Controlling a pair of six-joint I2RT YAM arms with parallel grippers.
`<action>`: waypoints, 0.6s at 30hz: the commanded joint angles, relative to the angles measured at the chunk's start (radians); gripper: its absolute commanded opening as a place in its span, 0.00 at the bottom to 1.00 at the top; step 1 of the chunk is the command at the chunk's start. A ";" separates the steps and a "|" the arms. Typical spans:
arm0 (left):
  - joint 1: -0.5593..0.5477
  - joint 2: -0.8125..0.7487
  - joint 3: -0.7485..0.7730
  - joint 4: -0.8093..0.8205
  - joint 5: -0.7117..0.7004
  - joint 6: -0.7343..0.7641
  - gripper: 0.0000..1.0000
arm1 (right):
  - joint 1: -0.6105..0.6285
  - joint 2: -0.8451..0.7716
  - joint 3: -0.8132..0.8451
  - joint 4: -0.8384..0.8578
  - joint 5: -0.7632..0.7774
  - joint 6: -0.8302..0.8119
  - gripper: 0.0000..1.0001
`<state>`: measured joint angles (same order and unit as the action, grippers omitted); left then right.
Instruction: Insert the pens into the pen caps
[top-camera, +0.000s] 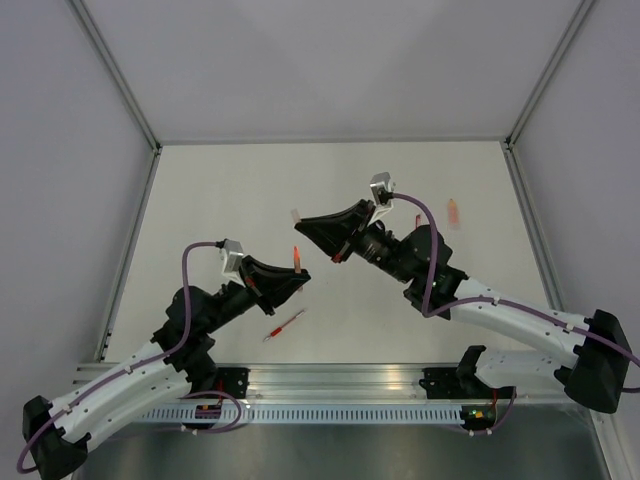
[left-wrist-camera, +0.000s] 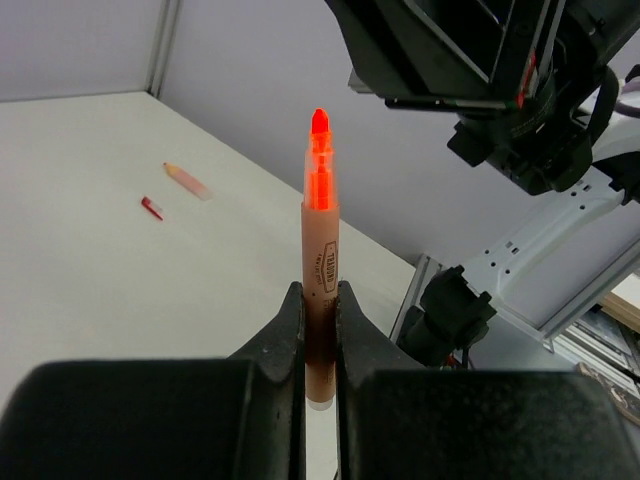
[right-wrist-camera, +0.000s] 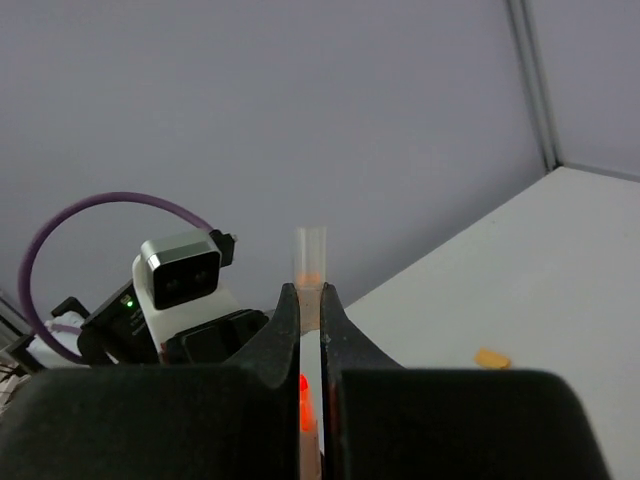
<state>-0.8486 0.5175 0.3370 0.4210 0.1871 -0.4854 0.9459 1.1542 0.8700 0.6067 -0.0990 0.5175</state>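
Left gripper (left-wrist-camera: 320, 300) pinches an uncapped orange pen (left-wrist-camera: 320, 240) above the counter (left-wrist-camera: 80, 270); right gripper (right-wrist-camera: 310, 300) clamps a pale cap (right-wrist-camera: 309, 250). Only the overhead view shows a red pen (top-camera: 284, 326) lying on the counter.

The pen (left-wrist-camera: 321, 255) is smooth pale-orange plastic with a slight sheen, and its tip looks like translucent red plastic. The pen cap (right-wrist-camera: 309, 250) is see-through plastic. The left gripper (left-wrist-camera: 320, 298) and right gripper (right-wrist-camera: 310, 300) both look like matt black plastic, kinda grainy. The table (top-camera: 230, 200) is smooth matt white. The rail (top-camera: 340, 378) is bare brushed metal, and the cable (right-wrist-camera: 60, 225) is smooth purple rubbery stuff.
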 joint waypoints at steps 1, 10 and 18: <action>-0.003 -0.033 0.004 0.056 0.038 -0.021 0.02 | 0.062 0.006 -0.011 0.177 -0.002 0.015 0.00; -0.001 -0.059 -0.001 0.052 0.034 -0.025 0.02 | 0.177 0.013 -0.043 0.235 0.079 -0.075 0.00; -0.001 -0.070 0.000 0.047 0.034 -0.024 0.02 | 0.186 0.018 -0.048 0.212 0.123 -0.128 0.00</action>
<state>-0.8490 0.4595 0.3370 0.4290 0.1959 -0.4862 1.1297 1.1671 0.8288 0.7715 -0.0116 0.4320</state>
